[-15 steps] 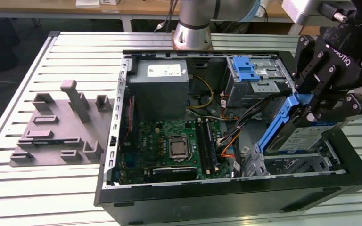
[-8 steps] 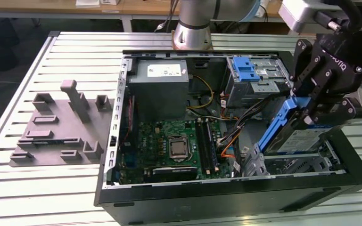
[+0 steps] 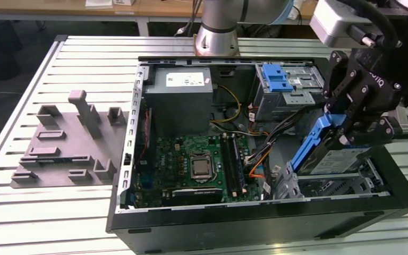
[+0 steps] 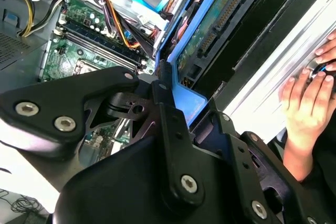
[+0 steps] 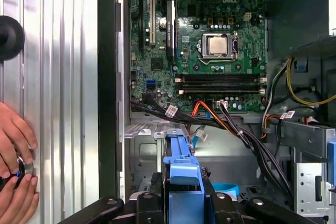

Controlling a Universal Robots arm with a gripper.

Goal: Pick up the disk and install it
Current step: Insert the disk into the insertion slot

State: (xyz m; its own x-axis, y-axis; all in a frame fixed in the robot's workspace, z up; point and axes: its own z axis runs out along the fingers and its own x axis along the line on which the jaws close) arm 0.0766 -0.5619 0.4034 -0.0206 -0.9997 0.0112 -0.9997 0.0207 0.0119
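In the exterior view, the gripper (image 3: 351, 134) hung over the bay (image 3: 331, 186) at the exterior view's right of the open case (image 3: 261, 226). Its jaws were clamped on the disk (image 3: 331, 159), which stood tilted on edge with its lower end at the bay. The motherboard (image 3: 189, 164) lay mid-case.

In the second wrist view, the disk's blue bracket (image 4: 189, 100) sat between the black fingers (image 4: 168, 124). A hand (image 4: 304, 103) rested on the table (image 4: 299, 30).

In the first wrist view, the bracket (image 5: 181, 174) stood before the cables (image 5: 231, 124), and two hands (image 5: 16, 140) lay on the table beside the case.
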